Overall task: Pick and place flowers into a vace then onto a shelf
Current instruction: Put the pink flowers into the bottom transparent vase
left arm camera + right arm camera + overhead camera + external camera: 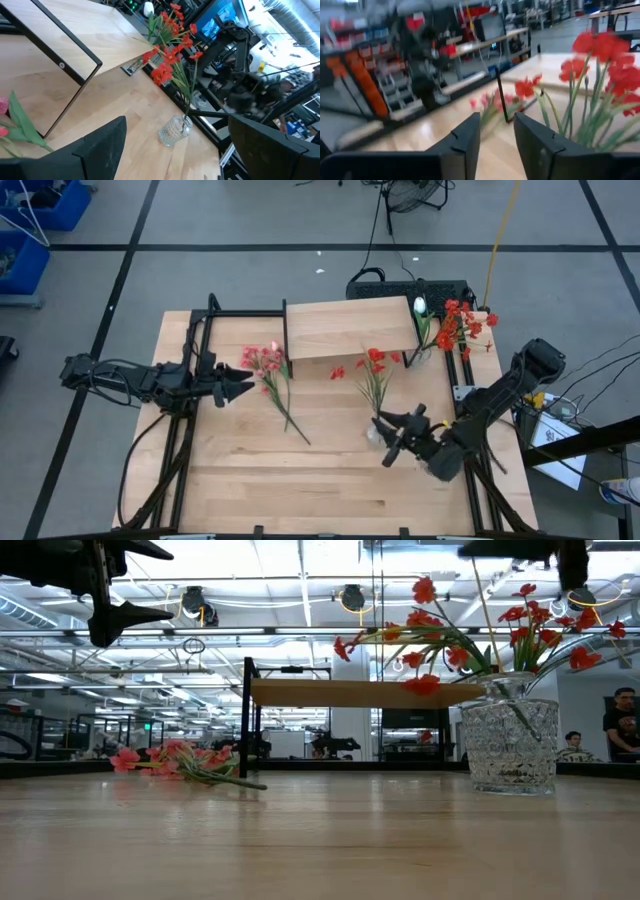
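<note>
Flowers were seen in three places from the high view: a pink spray (272,375) lay flat on the table (300,490) just in front of the shelf's left end, a red spray (375,375) stood in a glass vase (378,432) near the table's middle-right, and a red bunch with a white bud (455,325) stood in another glass vase at the shelf's right end. The shelf (350,328) was placed at the table's far edge. The left gripper (235,385) was held above the table just left of the pink spray, its fingers spread. The right gripper (395,435) was held well above the table, at the height of the blossoms.

In the low view, the vase (510,745) was set upright on the table with red blossoms (425,635) fanned above it, and the pink spray (180,762) was seen lying in front of the shelf (360,692).

In the left wrist view, the dark fingers (100,150) were parted with nothing between them; the vase (175,131) was seen beyond them.

In the right wrist view, the fingers (465,145) were parted by a narrow gap and nothing was gripped; red blossoms (605,50) were seen close beside them.
</note>
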Robot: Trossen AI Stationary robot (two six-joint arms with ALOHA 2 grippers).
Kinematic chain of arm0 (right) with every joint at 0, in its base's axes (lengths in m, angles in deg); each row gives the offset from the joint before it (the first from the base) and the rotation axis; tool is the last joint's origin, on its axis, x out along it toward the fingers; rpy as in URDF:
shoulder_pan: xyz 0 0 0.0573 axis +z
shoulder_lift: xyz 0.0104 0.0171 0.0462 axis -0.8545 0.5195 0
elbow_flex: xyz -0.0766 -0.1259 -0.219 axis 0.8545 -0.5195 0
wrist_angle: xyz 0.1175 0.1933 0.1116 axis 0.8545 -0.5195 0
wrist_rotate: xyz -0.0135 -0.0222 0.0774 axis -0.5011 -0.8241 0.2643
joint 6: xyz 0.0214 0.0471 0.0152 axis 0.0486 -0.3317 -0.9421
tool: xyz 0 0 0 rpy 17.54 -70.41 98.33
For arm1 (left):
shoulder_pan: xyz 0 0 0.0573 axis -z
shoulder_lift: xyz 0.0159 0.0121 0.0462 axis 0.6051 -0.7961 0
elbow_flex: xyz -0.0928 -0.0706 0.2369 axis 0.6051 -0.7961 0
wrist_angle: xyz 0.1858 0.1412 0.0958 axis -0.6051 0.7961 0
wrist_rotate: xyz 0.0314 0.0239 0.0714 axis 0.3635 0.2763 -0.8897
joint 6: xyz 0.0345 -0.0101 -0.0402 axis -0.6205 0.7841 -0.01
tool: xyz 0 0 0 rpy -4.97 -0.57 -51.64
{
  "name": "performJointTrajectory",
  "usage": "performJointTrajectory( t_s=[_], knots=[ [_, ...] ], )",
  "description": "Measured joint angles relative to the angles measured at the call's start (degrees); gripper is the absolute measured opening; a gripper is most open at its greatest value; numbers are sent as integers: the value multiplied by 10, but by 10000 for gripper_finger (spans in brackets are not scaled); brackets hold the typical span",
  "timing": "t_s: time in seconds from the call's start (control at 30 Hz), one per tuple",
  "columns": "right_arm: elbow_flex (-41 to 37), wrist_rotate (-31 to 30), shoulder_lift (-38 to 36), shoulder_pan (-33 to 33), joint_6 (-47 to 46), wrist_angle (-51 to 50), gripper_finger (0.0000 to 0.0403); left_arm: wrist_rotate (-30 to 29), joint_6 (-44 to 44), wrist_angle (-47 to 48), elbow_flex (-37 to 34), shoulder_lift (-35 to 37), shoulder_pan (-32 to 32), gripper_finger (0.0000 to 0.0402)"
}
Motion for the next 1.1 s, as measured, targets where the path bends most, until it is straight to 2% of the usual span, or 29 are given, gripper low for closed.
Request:
performJointTrajectory(
  t_s=[0.17, 0.23, 0.27, 0.37, 0.43, 0.53, 0.63, 0.7, 0.77, 0.83, 0.9, 1.0, 1.1],
  knots=[
    [0, -27, -21, -4, 172, 161, 103, -3, 0, 5, 0, 0, 0, 351],
    [0, -20, -23, -20, 202, 200, 111, -14, 1, 11, 0, 0, 0, 351],
    [0, 3, -25, -31, 212, 220, 115, -18, 1, 12, 0, 0, 0, 351],
    [5, 150, -29, -77, 194, 279, 129, -24, 1, 6, 0, 0, 0, 351],
    [30, 234, -22, -107, 178, 278, 132, -25, 1, 4, 0, 0, 0, 351],
    [81, 303, -8, -141, 214, 280, 129, -25, 0, -6, 0, 0, 0, 351],
    [120, 389, -2, -182, 236, 331, 124, -25, 0, -8, 0, 0, 0, 351],
    [134, 415, -2, -211, 230, 358, 121, -25, 0, -7, 0, 0, 0, 351],
    [147, 459, -3, -250, 176, 318, 119, -25, 0, -8, 0, 0, 0, 351],
    [176, 524, 0, -285, 113, 214, 119, -25, 0, -14, 0, 0, 0, 351],
    [226, 557, 19, -306, 82, 95, 119, -25, 4, -35, 0, 0, 0, 351],
    [309, 561, 61, -313, 71, -79, 118, -25, -11, -63, 0, 1, 0, 351],
    [380, 567, 114, -323, 17, -202, 124, -24, -27, -71, 0, 0, 0, 351]
  ],
)
